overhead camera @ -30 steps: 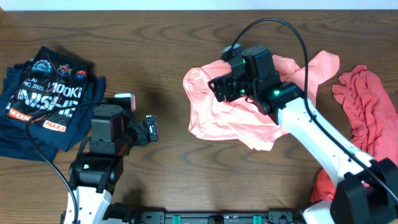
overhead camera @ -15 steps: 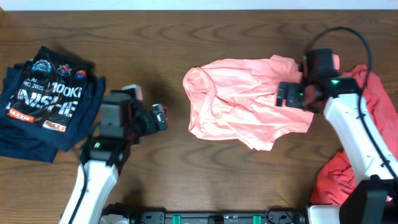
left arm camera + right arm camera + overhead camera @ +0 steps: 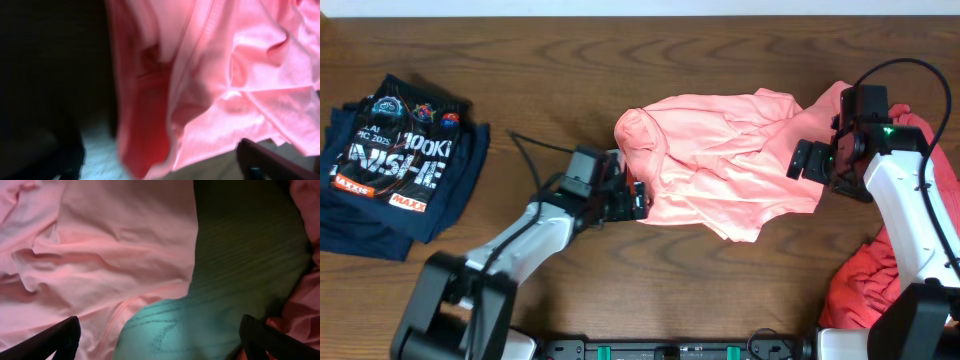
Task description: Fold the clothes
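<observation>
Presently on view, largest first.

1. Wooden table (image 3: 720, 290): fills the frame and bears every item below.
2. Salmon-pink shirt (image 3: 720, 175): the garment in hand, upper centre of the overhead view. It lies crumpled and unfolded, with its left edge bunched and a sleeve trailing toward the upper right.
3. Navy printed garments (image 3: 390, 160): stacked at the far left, well apart from the shirt.
4. Coral-red garment (image 3: 848, 290): heaped along the right edge, partly under the right arm.
5. Left gripper (image 3: 632, 198): at the shirt's left edge. Its jaws are spread wide, with the hem lying between them and not yet pinched.
6. Right gripper (image 3: 810, 160): just beside the shirt's right edge. Its jaws are fully apart and hold nothing; its wrist view shows hem and bare wood below.

Step in hand, as judged: taking the shirt's left edge with the left gripper alone. To do it well, the left gripper should take a single layer at the hem rather than a bunched fold. The right one should keep clear of the coral-red heap.

Containers: none in view; every garment rests directly on the table.
</observation>
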Robot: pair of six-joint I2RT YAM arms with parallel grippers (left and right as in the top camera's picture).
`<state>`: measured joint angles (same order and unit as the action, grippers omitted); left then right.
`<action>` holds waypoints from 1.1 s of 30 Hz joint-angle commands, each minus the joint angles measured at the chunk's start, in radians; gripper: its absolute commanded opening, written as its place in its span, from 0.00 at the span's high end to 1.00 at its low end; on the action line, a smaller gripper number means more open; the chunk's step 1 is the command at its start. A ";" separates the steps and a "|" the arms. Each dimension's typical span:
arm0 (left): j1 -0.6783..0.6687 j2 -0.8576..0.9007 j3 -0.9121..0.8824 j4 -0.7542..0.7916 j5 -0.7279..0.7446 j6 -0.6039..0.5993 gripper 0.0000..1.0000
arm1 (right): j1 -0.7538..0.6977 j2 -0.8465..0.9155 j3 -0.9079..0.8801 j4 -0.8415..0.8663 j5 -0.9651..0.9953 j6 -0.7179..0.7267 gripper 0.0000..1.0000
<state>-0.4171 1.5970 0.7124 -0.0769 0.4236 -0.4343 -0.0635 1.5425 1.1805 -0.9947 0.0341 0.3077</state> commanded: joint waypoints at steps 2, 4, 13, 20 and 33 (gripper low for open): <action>-0.041 0.060 0.017 0.066 0.014 -0.013 0.36 | -0.012 0.002 0.001 -0.005 0.006 0.006 0.01; -0.054 0.071 0.017 0.082 0.013 -0.013 0.59 | -0.012 0.002 0.001 -0.004 0.006 0.006 0.01; 0.107 -0.044 0.068 -0.142 0.010 0.035 0.94 | -0.012 0.003 -0.039 0.038 0.008 0.006 0.01; 0.403 -0.188 0.300 -0.292 -0.082 0.127 0.94 | -0.012 0.003 -0.100 0.117 -0.003 0.006 0.01; 0.458 -0.151 0.405 -0.550 -0.084 0.123 0.01 | -0.012 0.003 -0.104 0.117 -0.008 0.006 0.01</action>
<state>0.0635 1.4265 1.1408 -0.5674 0.3454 -0.3279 -0.0635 1.5429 1.0832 -0.8780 0.0292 0.3077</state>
